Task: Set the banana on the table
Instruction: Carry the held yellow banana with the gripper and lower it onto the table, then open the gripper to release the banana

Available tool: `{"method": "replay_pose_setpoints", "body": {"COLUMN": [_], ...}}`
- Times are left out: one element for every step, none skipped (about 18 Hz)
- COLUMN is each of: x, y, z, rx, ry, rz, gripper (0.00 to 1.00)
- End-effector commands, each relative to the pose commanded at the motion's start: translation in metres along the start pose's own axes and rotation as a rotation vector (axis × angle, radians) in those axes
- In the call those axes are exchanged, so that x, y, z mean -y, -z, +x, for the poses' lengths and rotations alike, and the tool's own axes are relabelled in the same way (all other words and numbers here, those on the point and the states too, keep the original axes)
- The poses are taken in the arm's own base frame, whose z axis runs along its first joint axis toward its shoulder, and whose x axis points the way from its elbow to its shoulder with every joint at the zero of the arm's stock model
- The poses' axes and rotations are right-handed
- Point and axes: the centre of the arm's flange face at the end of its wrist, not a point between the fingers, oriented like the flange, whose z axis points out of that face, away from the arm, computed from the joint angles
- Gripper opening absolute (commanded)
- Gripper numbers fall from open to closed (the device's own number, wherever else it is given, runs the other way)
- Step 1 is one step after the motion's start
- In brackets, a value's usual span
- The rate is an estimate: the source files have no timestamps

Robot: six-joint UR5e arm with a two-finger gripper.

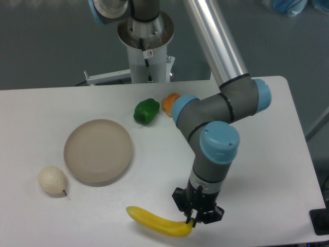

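The yellow banana [157,221] is held well above the white table [267,175] near its front edge, to the right of and below the plate. My gripper [193,221] slants down at the banana's right end. Its dark fingers [189,222] are close together and pinch that end. The banana is clear of the tabletop.
A round beige plate [98,151] sits left of centre, empty. A pale cream pear [52,180] lies at its lower left. A green pepper [146,111] and an orange fruit [169,102] sit just left of my arm's upper wrist joint. The robot base [146,49] stands at the back edge.
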Motion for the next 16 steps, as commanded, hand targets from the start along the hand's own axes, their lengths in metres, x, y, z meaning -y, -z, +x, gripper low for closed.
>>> {"method": "replay_pose_setpoints", "body": {"x": [-0.002, -0.005, -0.007, -0.011, -0.015, -0.019, -0.022, -0.025, -0.025, -0.026, -0.026, -0.026, -0.025, -0.026, -0.027, -0.032], "y": [0.0, -0.002, -0.002, -0.001, -0.003, -0.003, -0.004, -0.005, -0.003, -0.003, -0.002, -0.002, 0.004, 0.008, 0.014, 0.021], "z": [0.003, 0.005, 0.007, 0.012, 0.016, 0.02, 0.023, 0.025, 0.024, 0.025, 0.025, 0.025, 0.025, 0.024, 0.023, 0.019], "rx": [-0.004, -0.01, -0.014, -0.019, -0.026, -0.032, -0.036, -0.036, -0.034, -0.034, -0.032, -0.031, -0.025, -0.022, -0.015, -0.008], "ry": [0.004, 0.006, 0.006, 0.006, 0.004, 0.004, 0.005, 0.004, 0.005, 0.005, 0.005, 0.004, 0.006, 0.006, 0.009, 0.019], "rz": [-0.004, -0.009, -0.012, -0.017, -0.022, -0.027, -0.031, -0.031, -0.03, -0.03, -0.03, -0.032, -0.027, -0.025, -0.02, -0.018], "gripper": [0.05, 0.06, 0.08, 0.1, 0.13, 0.17, 0.21, 0.27, 0.31, 0.45, 0.98, 1.0, 1.0, 1.0, 1.0, 1.0]}}
